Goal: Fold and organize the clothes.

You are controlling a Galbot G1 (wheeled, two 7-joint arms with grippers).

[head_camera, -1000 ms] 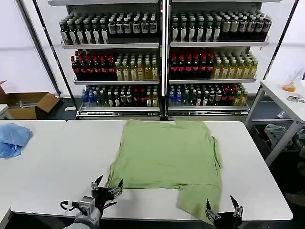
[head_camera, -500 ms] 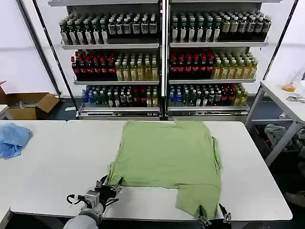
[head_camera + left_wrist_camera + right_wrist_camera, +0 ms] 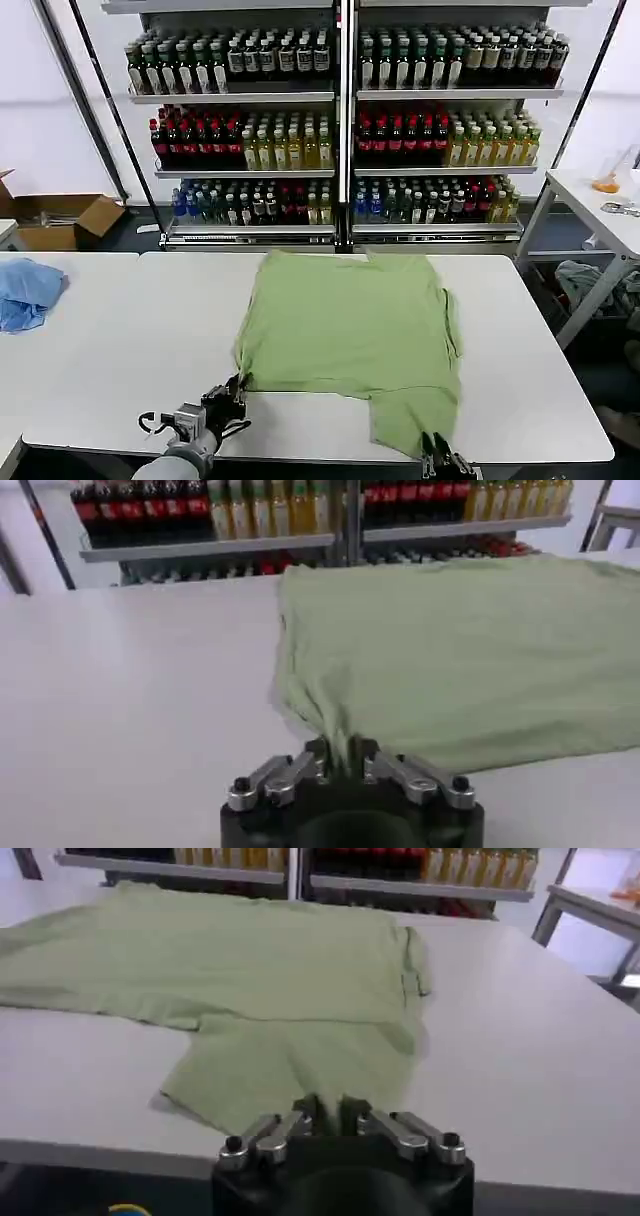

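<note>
The clothes are one light green shirt spread flat on the white table, with a flap reaching toward the front edge at the right. My left gripper is at the shirt's front-left corner. In the left wrist view the shirt runs down into the left gripper, whose jaws are shut on a pinch of fabric. My right gripper sits at the front tip of the flap. The right wrist view shows the right gripper shut on the shirt's near edge.
A light blue cloth lies at the table's far left. Shelves of bottles stand behind the table. A cardboard box is on the floor at back left, and another white table stands at the right.
Both grippers have moved in to the shirt's front edge and gone from open to shut on the fabric. The front-left corner has shifted slightly.
</note>
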